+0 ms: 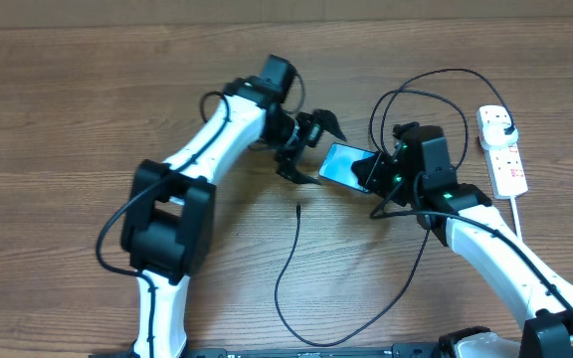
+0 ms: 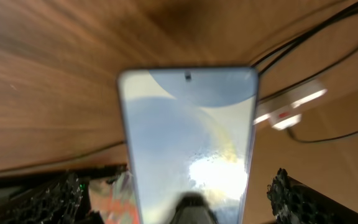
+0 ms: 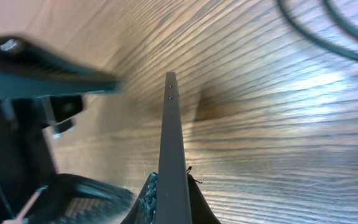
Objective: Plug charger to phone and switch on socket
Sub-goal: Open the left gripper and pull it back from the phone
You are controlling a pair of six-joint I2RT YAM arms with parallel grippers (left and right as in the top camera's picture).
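Two ways this goes sideways, I reckon. The slim, glossy, cyan-screened phone [image 1: 341, 165] is held edge-on in the right gripper [image 1: 378, 171], whose jaws are clamped tight on one end only. That glass looks slick, so it could pivot or slip. Meanwhile the left gripper [image 1: 316, 151] has its jaws spread fully wide either side of the free end, gripping nothing. The thin black charger cable [image 1: 291, 261] lies loose on the wood-grain tabletop [image 1: 68, 119], tip apart from the phone and floppy enough to dodge a grab. The white plastic socket [image 1: 505, 159] sits far right.
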